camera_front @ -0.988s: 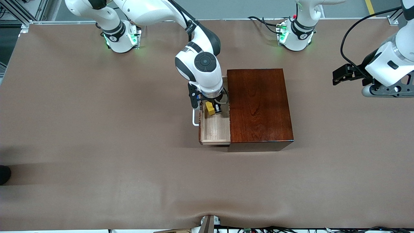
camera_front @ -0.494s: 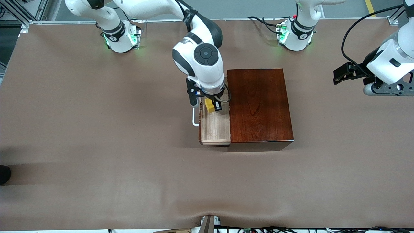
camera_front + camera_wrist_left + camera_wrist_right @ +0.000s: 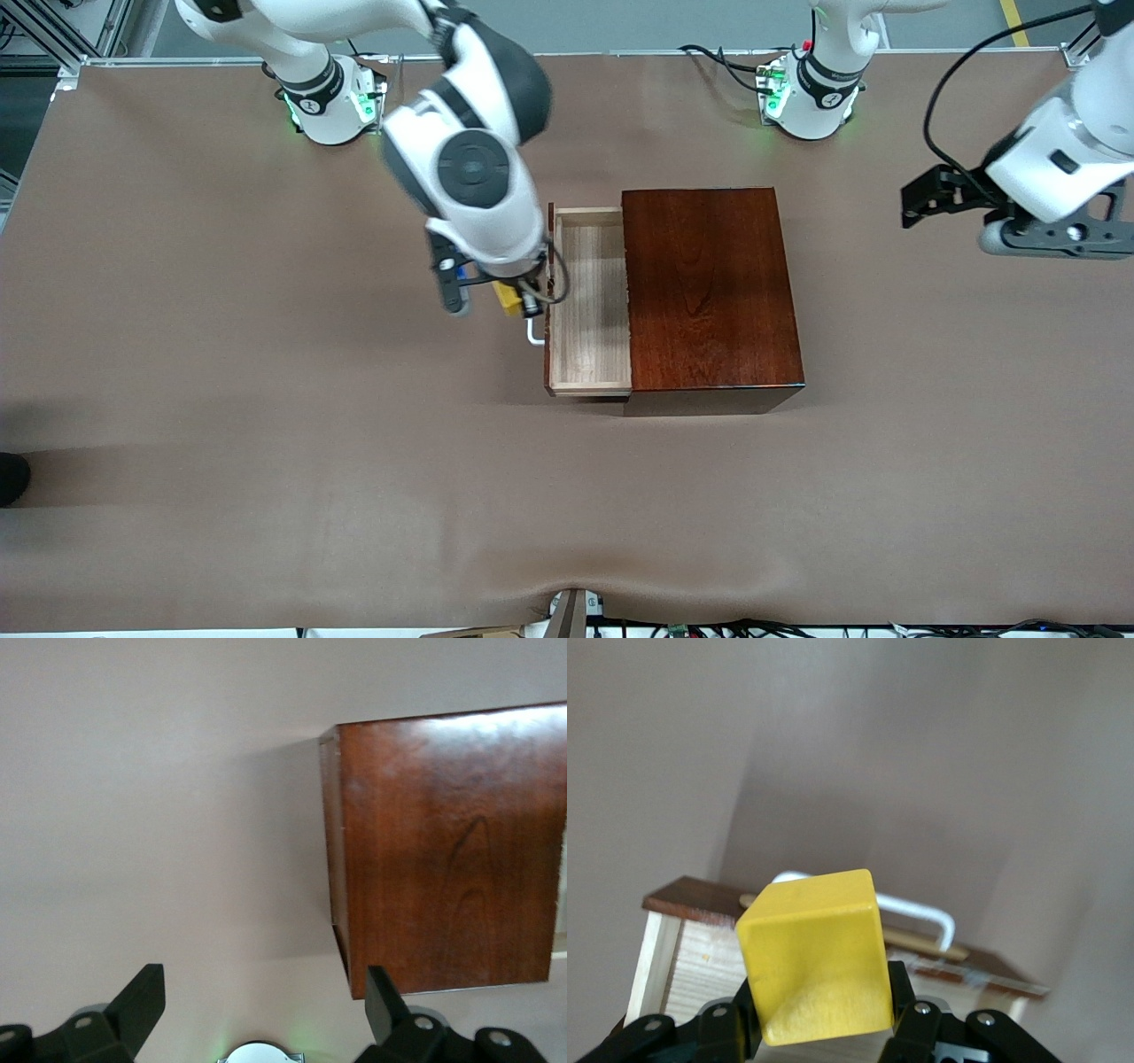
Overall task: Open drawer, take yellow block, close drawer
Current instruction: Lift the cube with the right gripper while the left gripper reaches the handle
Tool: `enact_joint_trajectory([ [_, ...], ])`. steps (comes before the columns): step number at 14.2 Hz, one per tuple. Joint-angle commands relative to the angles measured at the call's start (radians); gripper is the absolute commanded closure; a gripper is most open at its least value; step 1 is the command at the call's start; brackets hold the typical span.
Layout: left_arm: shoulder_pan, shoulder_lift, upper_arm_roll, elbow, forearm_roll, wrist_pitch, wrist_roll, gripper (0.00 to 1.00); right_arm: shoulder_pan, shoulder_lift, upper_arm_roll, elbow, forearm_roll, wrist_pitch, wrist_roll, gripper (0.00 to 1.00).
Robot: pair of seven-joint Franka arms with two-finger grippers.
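Both arms are glossy white with dark grey bands at the joints. The right arm (image 3: 461,133) carries a round dark grey cap with a ringed centre on its last joint. Each round white base (image 3: 330,102) shows a green light and a black collar with a small mark. Black cables loop from the left arm (image 3: 1059,159). The hands are black, with small silver screws (image 3: 915,1008).
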State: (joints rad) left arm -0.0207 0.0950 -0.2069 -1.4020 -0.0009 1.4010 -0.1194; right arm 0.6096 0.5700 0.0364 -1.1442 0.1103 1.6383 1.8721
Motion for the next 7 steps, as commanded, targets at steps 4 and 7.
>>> enact_joint_trajectory([
  [4, -0.071, 0.118, -0.109, 0.063, -0.013, 0.079, -0.213, 0.00, -0.138, -0.041, 0.017, -0.023, 0.032, -0.063, -0.287, 1.00],
  [7, -0.207, 0.182, -0.109, 0.067, -0.005, 0.183, -0.428, 0.00, -0.239, -0.042, 0.017, -0.046, 0.092, -0.113, -0.791, 1.00],
])
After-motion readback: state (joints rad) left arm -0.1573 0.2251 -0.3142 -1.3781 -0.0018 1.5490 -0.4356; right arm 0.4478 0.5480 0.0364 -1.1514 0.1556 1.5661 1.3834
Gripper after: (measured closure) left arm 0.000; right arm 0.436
